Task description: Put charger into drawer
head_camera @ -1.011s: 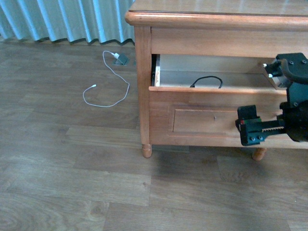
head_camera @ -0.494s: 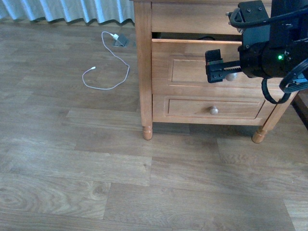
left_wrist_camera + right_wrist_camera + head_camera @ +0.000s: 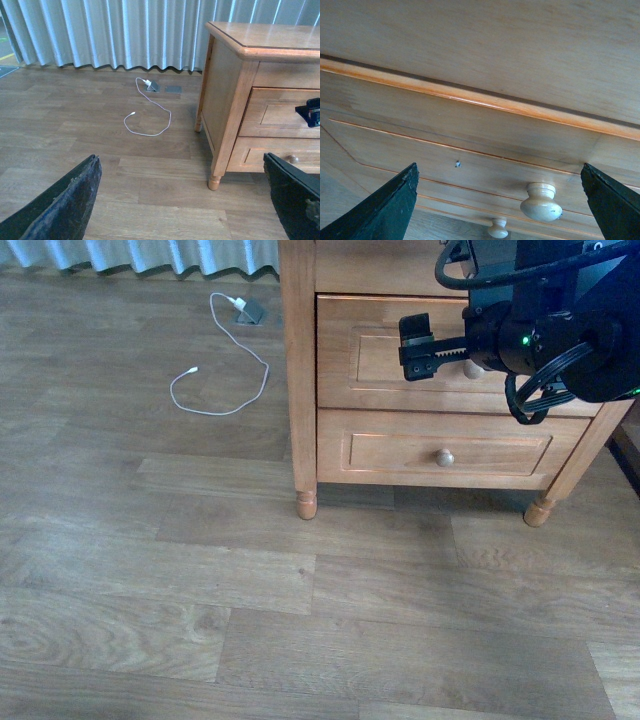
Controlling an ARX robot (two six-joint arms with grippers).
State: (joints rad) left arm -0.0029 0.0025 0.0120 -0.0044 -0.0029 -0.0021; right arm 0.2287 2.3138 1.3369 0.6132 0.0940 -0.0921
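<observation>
The drawer is the upper one of the honey-coloured nightstand, and its panel front sits flush and shut. The charger is hidden from every view. My right gripper hangs open right in front of the drawer's panel. In the right wrist view the right gripper faces the panel, and the pale round knob lies between its spread fingers without being touched. My left gripper is open and empty above the floor, well left of the nightstand's drawer.
A long thin white cable with a white plug lies looped on the wood floor left of the nightstand, near a floor socket. The lower drawer is shut. Curtains hang behind. The nightstand's legs stand on the floor.
The upper drawer stood open a second ago with a black cable showing inside; it is now shut. My right arm has followed its front inward, and the front view has shifted.
</observation>
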